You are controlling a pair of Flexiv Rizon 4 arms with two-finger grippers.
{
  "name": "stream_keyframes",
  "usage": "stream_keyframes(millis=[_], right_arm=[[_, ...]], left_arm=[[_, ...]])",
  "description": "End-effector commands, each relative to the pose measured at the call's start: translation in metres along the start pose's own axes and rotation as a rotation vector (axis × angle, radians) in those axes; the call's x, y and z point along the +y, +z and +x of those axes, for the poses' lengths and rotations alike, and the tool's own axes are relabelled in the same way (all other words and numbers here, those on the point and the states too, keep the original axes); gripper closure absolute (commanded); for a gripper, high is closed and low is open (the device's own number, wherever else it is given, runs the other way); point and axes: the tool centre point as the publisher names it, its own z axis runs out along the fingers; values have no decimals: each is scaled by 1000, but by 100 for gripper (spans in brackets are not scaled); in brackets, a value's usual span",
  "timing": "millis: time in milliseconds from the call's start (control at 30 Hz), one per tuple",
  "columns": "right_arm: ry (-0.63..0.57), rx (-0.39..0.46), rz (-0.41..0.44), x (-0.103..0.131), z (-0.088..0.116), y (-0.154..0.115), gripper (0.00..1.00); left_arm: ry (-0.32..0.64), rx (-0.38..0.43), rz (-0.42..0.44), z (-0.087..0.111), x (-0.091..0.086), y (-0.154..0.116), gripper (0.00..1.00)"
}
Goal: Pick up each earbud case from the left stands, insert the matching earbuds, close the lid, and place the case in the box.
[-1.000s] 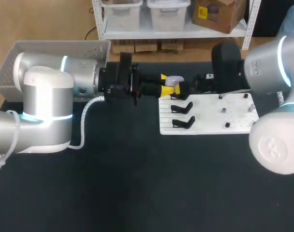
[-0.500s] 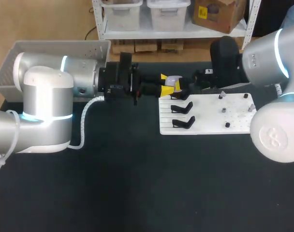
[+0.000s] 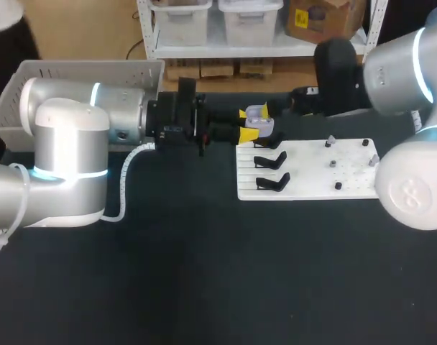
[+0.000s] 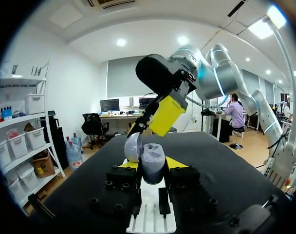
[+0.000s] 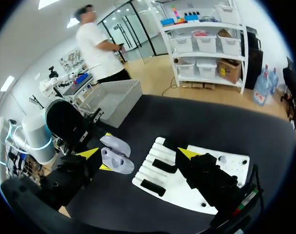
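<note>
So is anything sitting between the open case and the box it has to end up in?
Nothing visible on the table between them. The case, held in the left hand, has only that arm's own body lying between it and the box.

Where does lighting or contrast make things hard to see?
Head view: the left claw merges with the dark table, only its yellow tips and the pale case clear. Left wrist view: case evenly lit. Right wrist view: black stands plain on the white board.
</note>
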Motion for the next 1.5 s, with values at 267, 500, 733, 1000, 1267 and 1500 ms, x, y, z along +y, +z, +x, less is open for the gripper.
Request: stream_keyframes(millis=[267, 500, 733, 1000, 1267, 1500], right_arm=[[-231, 148, 448, -6, 12, -51, 0], [-264, 364, 623, -42, 37, -67, 0], [-221, 528, 665, -82, 65, -71, 0], [-166, 623, 684, -123, 82, -70, 0], [-90, 658, 657, -154, 96, -66, 0], [-38, 663, 651, -172, 111, -57, 13]], left_arm=[[2, -2, -4, 1, -1, 0, 100], [2, -2, -4, 1, -1, 0, 100], [2, -2, -4, 1, -1, 0, 100], [2, -2, -4, 1, -1, 0, 100], [2, -2, -4, 1, -1, 0, 100], [2, -2, -4, 1, -1, 0, 100]])
